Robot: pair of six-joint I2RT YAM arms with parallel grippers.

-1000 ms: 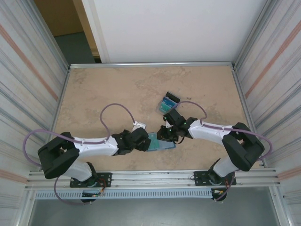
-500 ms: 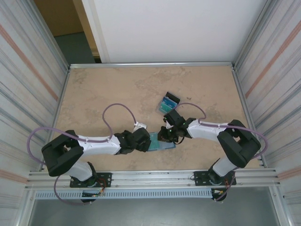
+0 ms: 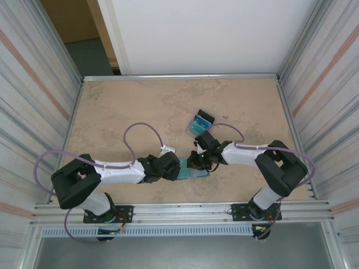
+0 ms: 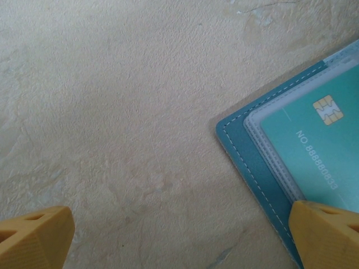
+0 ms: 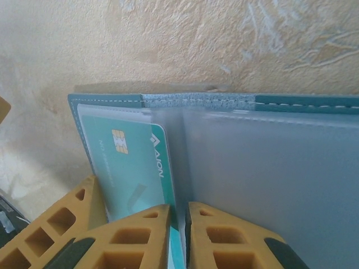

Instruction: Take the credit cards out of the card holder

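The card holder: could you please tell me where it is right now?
In the top view the card holder lies open by the near edge of the table, between the left gripper and right gripper, nearer than the loose cards.

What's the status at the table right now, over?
Left gripper open, finger over card holder corner. Right gripper slightly open at edge of teal card in its sleeve. Loose cards farther back. Nothing in the way.
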